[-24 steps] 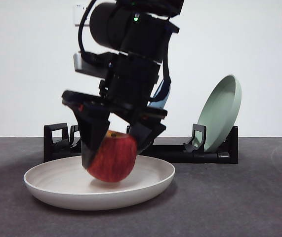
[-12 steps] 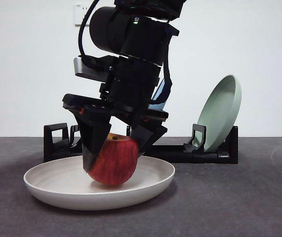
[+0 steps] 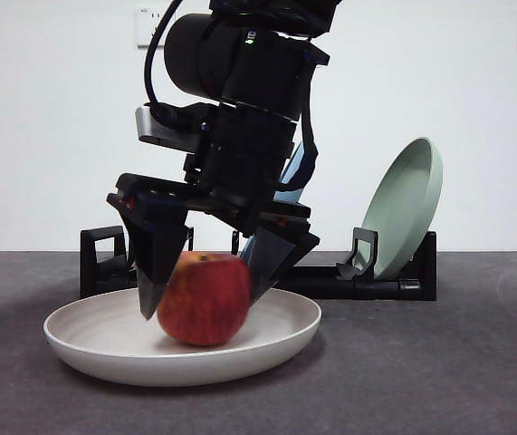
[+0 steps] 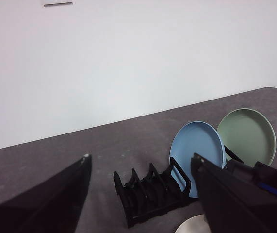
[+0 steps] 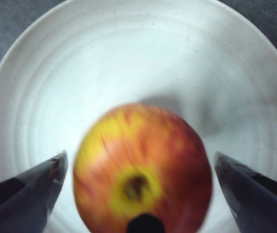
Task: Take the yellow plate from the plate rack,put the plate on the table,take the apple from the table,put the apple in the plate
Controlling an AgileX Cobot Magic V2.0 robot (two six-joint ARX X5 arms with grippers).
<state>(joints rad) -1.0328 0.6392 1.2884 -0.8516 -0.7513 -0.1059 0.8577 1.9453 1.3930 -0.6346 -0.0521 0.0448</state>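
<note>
Red with yellow-orange streaks, the apple (image 3: pixel 205 299) sits in the yellow plate (image 3: pixel 95 349) on the table (image 3: pixel 439 362), seen from the front. Flanked by the right gripper (image 3: pixel 202 294), jaws spread wide, a sliver of gap visible on each side of the fruit. Behind, the plate rack (image 3: pixel 380 281) partly hidden by the arm; the sage green plate (image 3: pixel 407 204) leaning at its right end, only a slice of the light blue plate (image 3: pixel 287 186) showing past the arm.

From the left wrist: left gripper (image 4: pixel 140 162) held high and away, jaws wide apart, nothing between them. Beyond, the rack (image 4: pixel 150 194), the blue plate (image 4: pixel 196 148) and green plate (image 4: pixel 247 136) standing in it, a cut-off edge of the pale plate (image 4: pixel 192 225) just visible.

From the right wrist: apple (image 5: pixel 143 167) blurred, stem hollow facing the camera, its near edge cut off. Pale plate (image 5: pixel 128 58) all around it, rim cropped on the sides. Right gripper (image 5: pixel 140 170) open, both jaw tips clear of the skin.
</note>
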